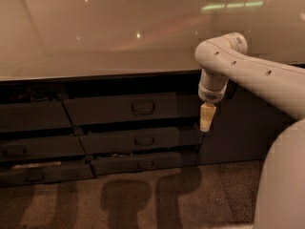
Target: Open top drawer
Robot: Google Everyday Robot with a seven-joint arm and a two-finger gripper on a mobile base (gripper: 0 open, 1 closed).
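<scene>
The top drawer (105, 109) is the widest front in the middle stack, directly under the pale countertop (95, 42). Its small rectangular handle (143, 108) sits in the centre of the front. I see no drawer interior, so I judge it closed or almost closed.

Below it are two narrower drawer fronts with the same kind of handle, the middle drawer (114, 142) and the bottom drawer (119, 165). On the left is a neighbouring stack (33, 116) of dark fronts.

The gripper (207, 118) hangs downward from the white arm (257, 75), which comes in from the right side. It is in front of the right end of the top drawer, about level with that drawer's lower edge and well apart from the handle. Whether the gripper is spread or pressed together I cannot tell. It does not hold the handle or anything else that I can see.

The task looks to be at its beginning: the approach is not finished, and nothing is gripped or pulled. What is left, in my judgement, is to bring the gripper left to the handle, take hold of it, and draw the drawer out toward the speckled floor (143, 199) side.
</scene>
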